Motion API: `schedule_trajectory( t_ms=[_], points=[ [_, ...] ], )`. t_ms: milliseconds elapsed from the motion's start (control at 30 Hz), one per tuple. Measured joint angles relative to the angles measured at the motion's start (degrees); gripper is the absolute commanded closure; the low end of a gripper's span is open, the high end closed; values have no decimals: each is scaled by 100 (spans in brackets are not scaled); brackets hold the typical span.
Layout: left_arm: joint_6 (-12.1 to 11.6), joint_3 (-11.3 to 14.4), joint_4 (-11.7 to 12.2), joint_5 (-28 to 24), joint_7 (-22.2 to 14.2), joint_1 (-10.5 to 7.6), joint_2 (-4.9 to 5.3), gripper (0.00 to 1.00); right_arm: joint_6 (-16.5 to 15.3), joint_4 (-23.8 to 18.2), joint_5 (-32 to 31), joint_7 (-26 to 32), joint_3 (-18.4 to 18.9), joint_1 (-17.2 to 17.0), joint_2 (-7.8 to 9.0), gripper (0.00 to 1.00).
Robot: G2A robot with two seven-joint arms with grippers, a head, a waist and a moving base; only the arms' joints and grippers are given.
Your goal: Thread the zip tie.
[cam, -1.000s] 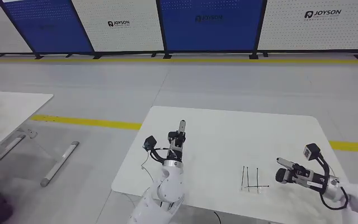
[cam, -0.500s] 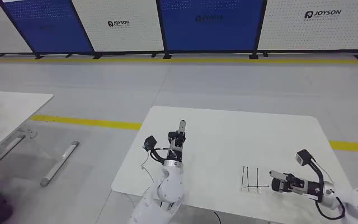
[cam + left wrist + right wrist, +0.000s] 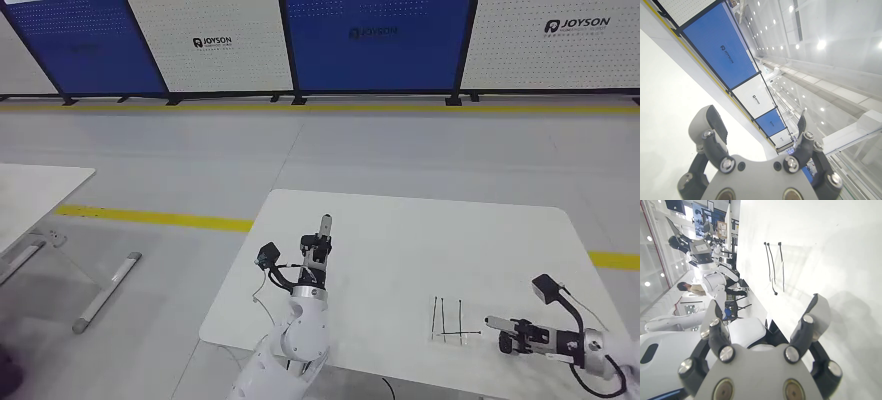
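From above, the black zip ties [image 3: 448, 318] lie flat on the white table [image 3: 400, 230] near its front edge, several side by side and one crossing them at the near end. The right gripper [image 3: 497, 333] hovers well above the table just beside them, fingers apart, touching none. The left gripper [image 3: 324, 220] stands well apart near the table's other side, pointing about level. Over to the left wrist: that gripper [image 3: 757, 111] aims about level toward the wall panels, fingers spread wide, nothing between them. Now the right wrist: fingers released and empty on this gripper [image 3: 764, 299] too, and the ties [image 3: 774, 266] rest on the table just ahead of the tips, untouched and unthreaded.
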Motion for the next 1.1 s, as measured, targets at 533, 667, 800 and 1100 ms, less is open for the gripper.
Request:
schedule_trajectory(
  t_ms=[533, 667, 800, 1100],
  points=[
    [0, 0, 0, 0, 0, 0, 0, 0, -350, 44, 433, 0, -508, 80, 327, 0],
    [0, 0, 0, 0, 0, 0, 0, 0, -364, 35, 436, 0, -504, 73, 322, 0],
    [0, 0, 0, 0, 0, 0, 0, 0, -365, 35, 437, 0, -505, 73, 323, 0],
    [0, 0, 0, 0, 0, 0, 0, 0, -91, 48, 429, -259, -730, 226, 308, 0]
  ],
)
